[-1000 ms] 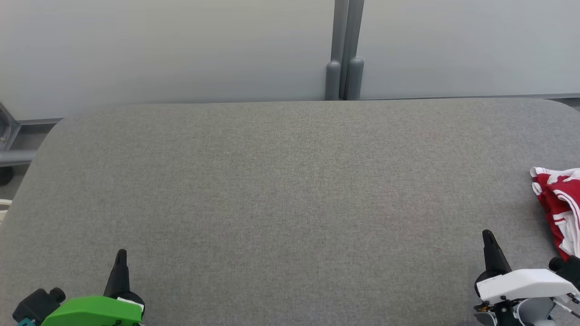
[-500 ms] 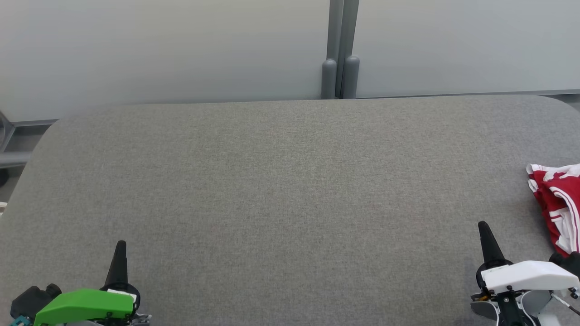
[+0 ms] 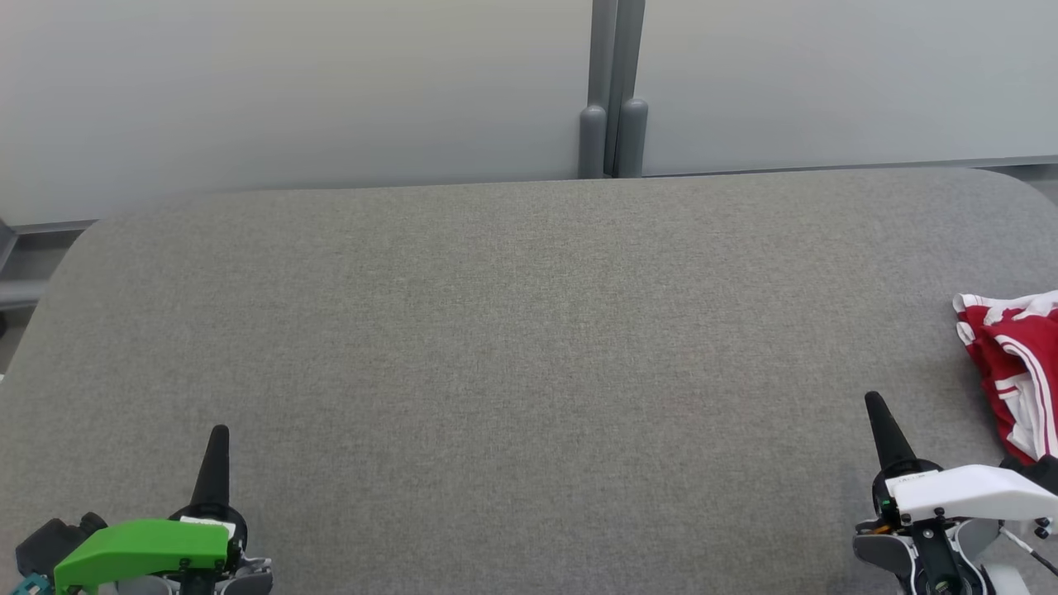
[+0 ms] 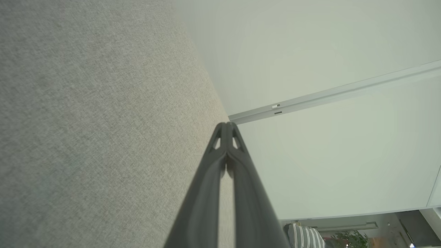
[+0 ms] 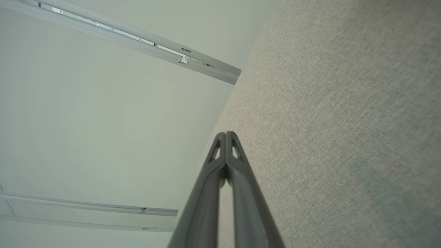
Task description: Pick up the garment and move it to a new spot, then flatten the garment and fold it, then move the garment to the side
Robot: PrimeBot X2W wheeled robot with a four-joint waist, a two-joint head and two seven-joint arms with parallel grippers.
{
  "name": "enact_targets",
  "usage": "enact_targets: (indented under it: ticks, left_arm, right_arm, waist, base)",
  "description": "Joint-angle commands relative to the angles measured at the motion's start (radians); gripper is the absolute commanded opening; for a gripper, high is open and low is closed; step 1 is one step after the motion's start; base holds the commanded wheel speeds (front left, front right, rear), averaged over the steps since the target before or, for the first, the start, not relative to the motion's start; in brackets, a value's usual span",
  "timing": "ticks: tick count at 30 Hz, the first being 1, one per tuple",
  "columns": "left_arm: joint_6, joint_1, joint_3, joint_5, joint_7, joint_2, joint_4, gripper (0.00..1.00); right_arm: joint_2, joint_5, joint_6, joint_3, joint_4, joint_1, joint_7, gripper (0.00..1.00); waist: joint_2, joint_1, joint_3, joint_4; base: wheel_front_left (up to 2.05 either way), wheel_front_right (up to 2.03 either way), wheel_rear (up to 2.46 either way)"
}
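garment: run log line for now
garment: folded, table right edge, ungrasped | left gripper: shut, empty | right gripper: shut, empty, near garment

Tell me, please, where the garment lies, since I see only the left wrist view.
Observer: The garment lies folded at the table's right edge, cut off by the head view's frame.
Operator: Is anything holding it?
Observer: No, the right gripper is shut on nothing, its fingers clear of the garment.
Operator: And how far off is my own side?
Observer: The left gripper sits at the head view's lower left, across the table from it.
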State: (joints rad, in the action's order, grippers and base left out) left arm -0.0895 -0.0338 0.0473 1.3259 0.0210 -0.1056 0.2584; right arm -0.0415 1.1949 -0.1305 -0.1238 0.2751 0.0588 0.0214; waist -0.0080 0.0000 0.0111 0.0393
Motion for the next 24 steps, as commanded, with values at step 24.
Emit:
enact_targets:
  ticks: [24]
  left_arm:
    - [-0.028,-0.050,0.047,0.165,0.053,0.032,-0.021,0.00]
  right_arm:
    - [-0.010,0.236,0.000,0.012,-0.020,0.040,0.054,0.00]
  waist:
    - [0.0065,0.0000,-0.007,-0.019]
  base:
    - [0.00,0.00,0.00]
